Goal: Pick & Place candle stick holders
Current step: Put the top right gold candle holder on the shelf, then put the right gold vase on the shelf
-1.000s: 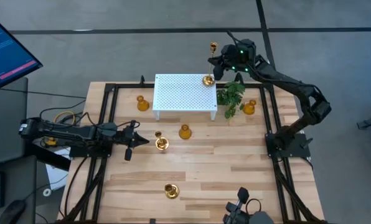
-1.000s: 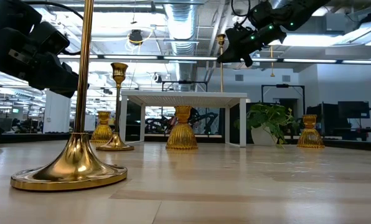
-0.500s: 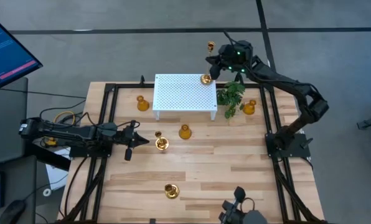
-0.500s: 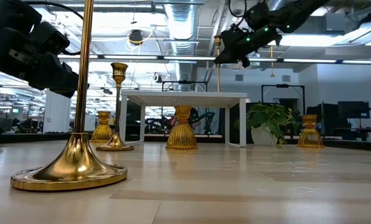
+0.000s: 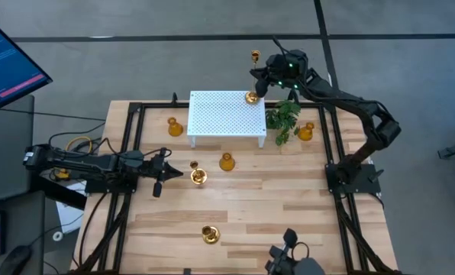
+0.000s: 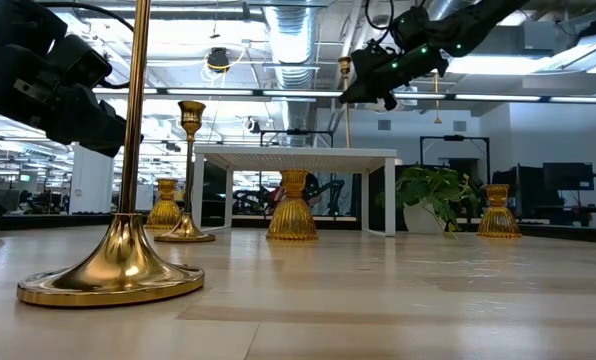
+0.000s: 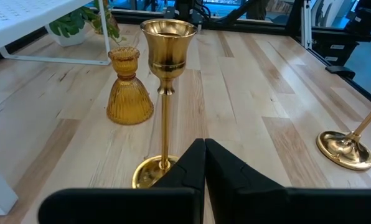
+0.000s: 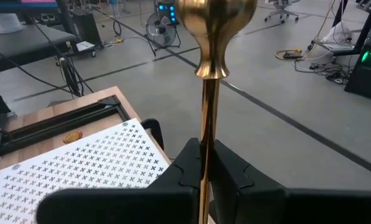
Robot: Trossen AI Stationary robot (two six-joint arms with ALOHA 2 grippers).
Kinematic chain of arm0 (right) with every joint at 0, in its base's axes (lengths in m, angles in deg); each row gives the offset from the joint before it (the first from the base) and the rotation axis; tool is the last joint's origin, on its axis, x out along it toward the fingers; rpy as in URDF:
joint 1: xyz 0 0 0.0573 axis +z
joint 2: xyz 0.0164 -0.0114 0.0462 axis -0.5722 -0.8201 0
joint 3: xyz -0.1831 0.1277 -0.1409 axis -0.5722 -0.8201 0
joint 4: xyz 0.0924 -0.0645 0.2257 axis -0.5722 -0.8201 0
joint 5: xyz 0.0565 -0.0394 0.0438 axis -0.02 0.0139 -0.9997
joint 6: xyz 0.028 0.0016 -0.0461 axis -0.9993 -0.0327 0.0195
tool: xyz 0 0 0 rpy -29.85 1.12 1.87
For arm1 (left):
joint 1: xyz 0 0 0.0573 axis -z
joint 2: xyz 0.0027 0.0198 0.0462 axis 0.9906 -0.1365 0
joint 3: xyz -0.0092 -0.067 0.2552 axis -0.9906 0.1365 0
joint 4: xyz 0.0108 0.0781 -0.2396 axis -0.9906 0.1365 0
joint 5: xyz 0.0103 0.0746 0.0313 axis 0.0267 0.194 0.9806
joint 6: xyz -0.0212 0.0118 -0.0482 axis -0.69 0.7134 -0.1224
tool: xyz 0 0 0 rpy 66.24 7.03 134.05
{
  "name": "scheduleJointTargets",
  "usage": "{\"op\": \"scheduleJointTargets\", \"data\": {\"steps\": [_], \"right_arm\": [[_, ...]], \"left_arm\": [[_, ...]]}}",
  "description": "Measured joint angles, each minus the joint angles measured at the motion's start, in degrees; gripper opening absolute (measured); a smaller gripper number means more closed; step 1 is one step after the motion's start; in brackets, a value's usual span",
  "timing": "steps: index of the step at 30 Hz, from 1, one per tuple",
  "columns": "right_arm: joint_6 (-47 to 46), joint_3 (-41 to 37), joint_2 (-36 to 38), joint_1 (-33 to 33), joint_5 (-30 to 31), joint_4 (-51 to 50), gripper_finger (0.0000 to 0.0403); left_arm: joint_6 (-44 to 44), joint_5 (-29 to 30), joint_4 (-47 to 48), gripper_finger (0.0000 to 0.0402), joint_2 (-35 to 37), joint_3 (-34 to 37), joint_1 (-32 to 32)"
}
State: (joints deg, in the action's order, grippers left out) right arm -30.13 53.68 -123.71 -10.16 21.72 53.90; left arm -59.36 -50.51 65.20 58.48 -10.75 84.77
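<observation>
We have the right hand point(image 5: 262, 80) up over the far right corner of the white perforated stand point(image 5: 224, 114), clamped tight on the thin stem of a tall candle stick holder point(image 5: 253, 76); its base point(image 5: 251, 98) sits over that corner, and from the low view we cannot tell whether it rests on the stand or hangs just above it. The stem leans a little in the high view, cup end pointing away to the far side. Main risk as we judge it: the grip sits high on a slim polished stem, so the holder could pivot or slide between the fingers point(image 8: 229, 171), and if released while tilted or with its base overhanging the edge it could topple off toward the green plant sprig point(image 5: 283, 116) or off the far side of the tabletop point(image 5: 273, 206). The squat holder point(image 5: 305, 131) just right of the sprig lies within reach of a fall. The left hand point(image 5: 165, 173) waits low over the left side, closed on nothing, just left of another tall holder point(image 7: 165, 106); any rightward drift there would knock that one over. Other holders point(image 5: 174, 126) stand at the near edge point(image 5: 209, 234), centre point(image 5: 227, 161) and left of the stand.
</observation>
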Motion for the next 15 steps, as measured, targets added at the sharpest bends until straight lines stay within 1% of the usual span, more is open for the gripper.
{"op": "scheduleJointTargets", "data": {"steps": [4, 10, 15], "right_arm": [[-0.2, -0.2, 1.5, 0.1, -0.1, -1.4, 0.0032], [3.9, -0.3, 4.0, 0.0, 0.0, -5.7, 0.0095], [4.5, -0.3, 5.9, -0.1, 0.1, -10.8, 0.0152]], "left_arm": [[0.0, 0.0, 0.0, 0.0008, 0.0, 0.0, 0.0], [0.0, 0.0, 0.0, 0.0008, 0.0, 0.0, 0.0], [0.0, 0.0, 0.0, 0.0008, 0.0, 0.0, 0.0]]}}
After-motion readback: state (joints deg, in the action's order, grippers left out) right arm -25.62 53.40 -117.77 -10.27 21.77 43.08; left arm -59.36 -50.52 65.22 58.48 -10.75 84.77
